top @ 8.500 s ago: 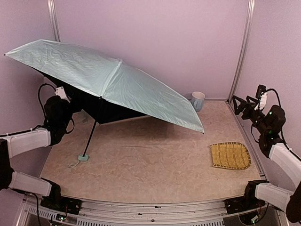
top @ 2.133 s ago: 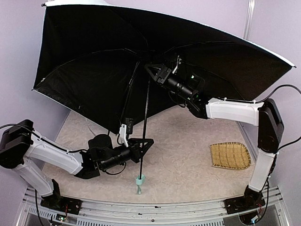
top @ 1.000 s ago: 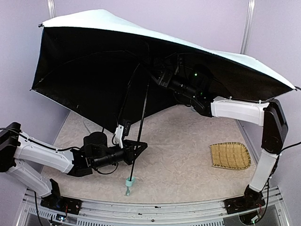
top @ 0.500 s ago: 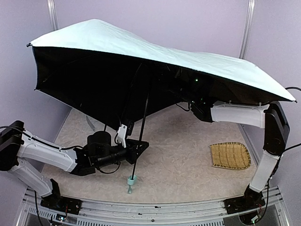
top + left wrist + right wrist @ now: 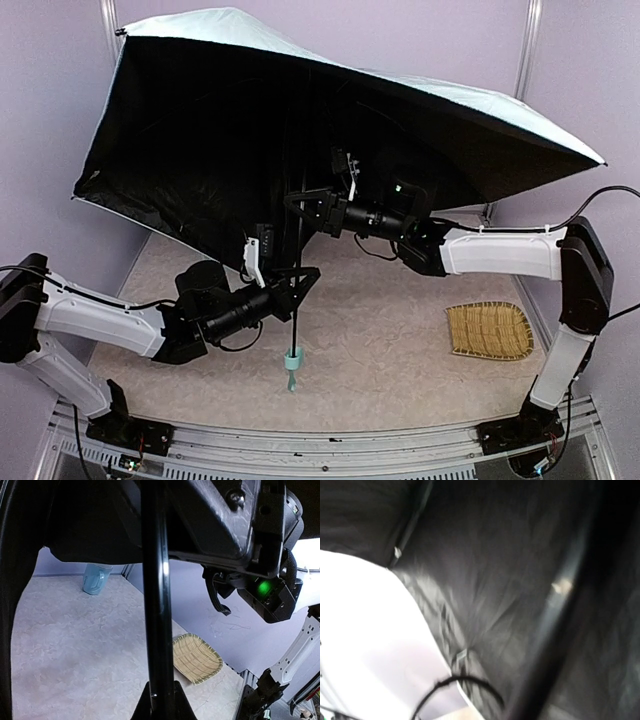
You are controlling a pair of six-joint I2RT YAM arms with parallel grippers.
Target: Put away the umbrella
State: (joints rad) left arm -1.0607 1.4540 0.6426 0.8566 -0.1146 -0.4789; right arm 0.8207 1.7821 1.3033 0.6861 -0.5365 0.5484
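Blur smears the black lining of the umbrella (image 5: 510, 590) across the right wrist view.

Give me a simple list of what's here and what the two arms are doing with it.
umbrella: open, tilted, black lining facing the top camera
shaft: clamped in the left gripper, above the mint handle
right gripper: under the umbrella, near the shaft higher up; grip unclear
straw mat: flat on the table, right side
mug: pale blue, at the table's far edge

Blurred black underside of umbrella (image 5: 490, 570), pale wall (image 5: 365, 645) lower left, thin cable loop (image 5: 462, 681)
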